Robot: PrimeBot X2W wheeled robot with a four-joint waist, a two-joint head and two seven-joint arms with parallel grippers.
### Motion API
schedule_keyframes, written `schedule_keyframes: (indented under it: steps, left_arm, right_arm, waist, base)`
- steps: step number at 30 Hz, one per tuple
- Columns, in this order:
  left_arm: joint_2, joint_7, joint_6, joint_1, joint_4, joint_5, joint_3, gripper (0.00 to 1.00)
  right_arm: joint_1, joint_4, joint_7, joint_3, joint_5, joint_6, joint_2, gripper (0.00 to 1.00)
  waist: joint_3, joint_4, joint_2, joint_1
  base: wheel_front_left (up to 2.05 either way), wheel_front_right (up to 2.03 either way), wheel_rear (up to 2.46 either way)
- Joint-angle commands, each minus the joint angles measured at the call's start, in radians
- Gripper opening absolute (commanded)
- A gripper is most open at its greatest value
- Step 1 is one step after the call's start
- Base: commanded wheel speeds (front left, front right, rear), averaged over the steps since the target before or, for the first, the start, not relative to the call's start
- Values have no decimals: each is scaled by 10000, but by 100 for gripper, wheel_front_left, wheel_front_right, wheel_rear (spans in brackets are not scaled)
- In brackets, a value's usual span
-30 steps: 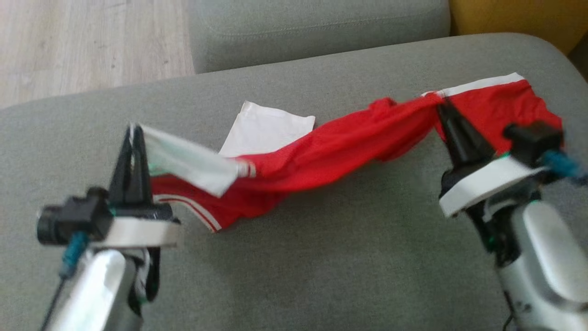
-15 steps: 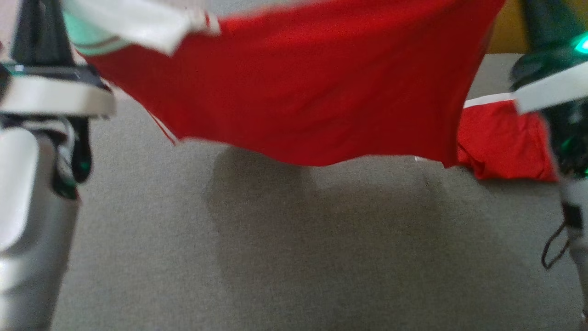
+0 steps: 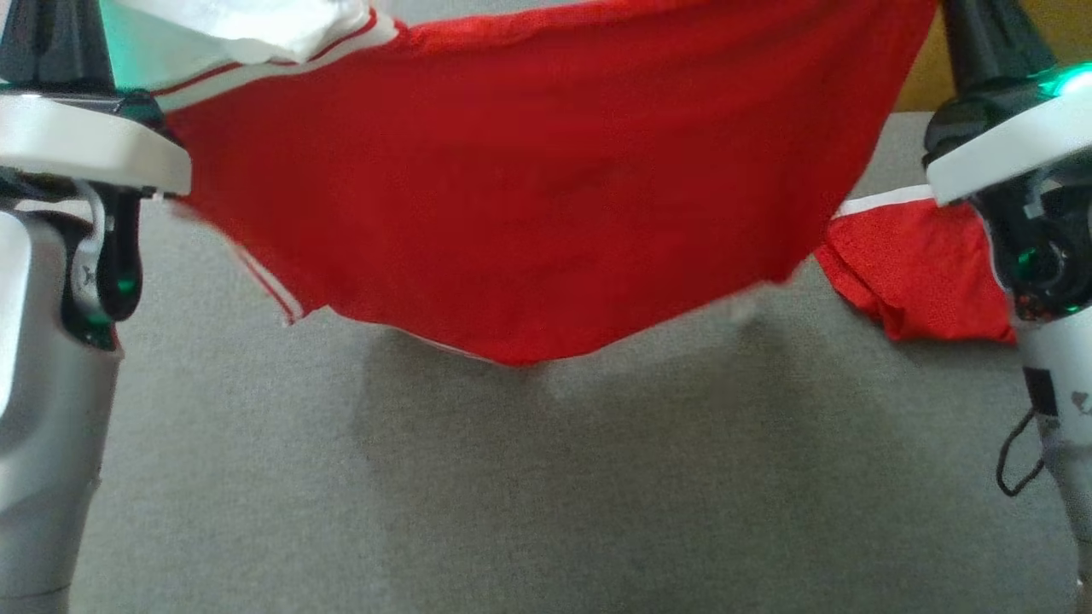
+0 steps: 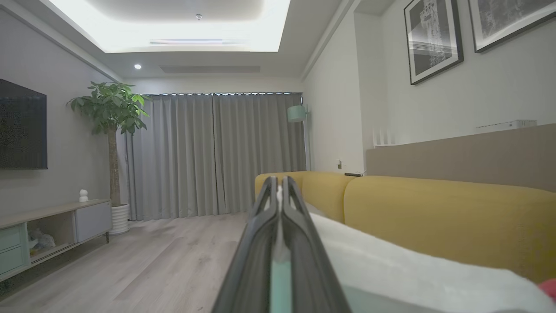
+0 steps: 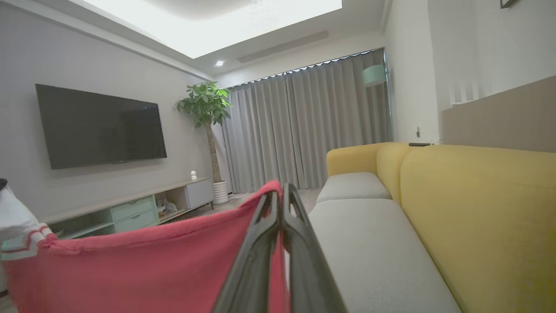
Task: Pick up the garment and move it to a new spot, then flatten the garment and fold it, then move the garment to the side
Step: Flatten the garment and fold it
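Note:
The garment [image 3: 529, 188], red with white striped trim and a white sleeve, hangs stretched between my two grippers above the grey seat cushion [image 3: 546, 495]. My left gripper [image 4: 280, 188] is shut on its white end [image 4: 412, 269]. My right gripper [image 5: 280, 191] is shut on the red edge [image 5: 130, 269]. In the head view the left fingers [image 3: 51, 38] rise at the top left and the right fingers [image 3: 981, 43] at the top right, their tips cut off by the frame. A separate red cloth with a white stripe [image 3: 921, 264] lies on the cushion by the right arm.
A yellow sofa back [image 5: 478, 195] runs along the right of the grey cushions. Wooden floor [image 4: 152, 261], a low TV cabinet [image 5: 130, 211], a wall TV [image 5: 100, 126] and a potted plant [image 4: 110, 113] lie beyond. The garment's shadow falls on the cushion below it.
Both arms have lifted the garment off the cushion and spread it wide between them; the head camera has shifted too. In the last half second the cloth's lower edge has sagged a little.

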Motion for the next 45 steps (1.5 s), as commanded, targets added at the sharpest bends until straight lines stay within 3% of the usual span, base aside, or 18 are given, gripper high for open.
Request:
schedule_keyframes:
  steps: [1,11,14,18,21,24,31,36,40,45]
  left_arm:
    - [552,223,-91,-468,-499,-106,350,0]
    - [1367,2025,-377,-371,-2111,-366,93,0]
    - [1653,2335,-793,-1129,-1709,-302,-59,0]
    - [1455,2255,-1190,-3014,-151,-162,-213,0]
    - [1161,1780,-1418,-4955,1365,353,-467,0]
    - [753,1185,-1554,-6812,2993,687,-606,0]
    - [1,-1107,-1374,-9488,5657,1112,-513,0]
    - [-529,-2347,-1869,-9585,6856,843,-583,0]
    - [-794,-2674,-2239,-8740,7576,814,-1103,0]
    - [-1016,-2855,-2389,-7411,7906,734,-1719,0]
  right_arm:
    - [-173,-493,86,112,84,69,-145,0]
    - [-85,-1232,1377,-426,-455,69,-575,0]
    - [-827,-924,1896,-443,-429,69,-368,0]
    - [-2816,169,2083,-79,-834,69,-405,0]
    - [-4672,1536,1480,-78,-1093,69,-100,0]
    - [-6376,3076,181,-218,-1629,69,311,0]
    - [-8604,5939,-2860,-391,-2679,69,845,0]
    - [-8540,6923,-3476,19,-2501,69,879,0]
    - [-7811,7597,-3560,418,-2090,69,722,0]
    - [-6723,8228,-3251,1303,-1656,69,575,0]
  waist:
    - [7,25,0,0]
    - [983,190,0,0]
    - [1810,188,0,0]
    - [3084,201,0,0]
    - [3954,249,0,0]
    - [4545,306,0,0]
    - [4871,546,0,0]
    - [4813,807,0,0]
    - [4696,1015,0,0]
    - [4458,1264,0,0]
  base:
    - [0,0,0]
    - [0,0,0]
    - [0,0,0]
    - [0,0,0]
    - [0,0,0]
    - [0,0,0]
    - [0,0,0]
    - [0,0,0]
    - [0,0,0]
    - [0,0,0]
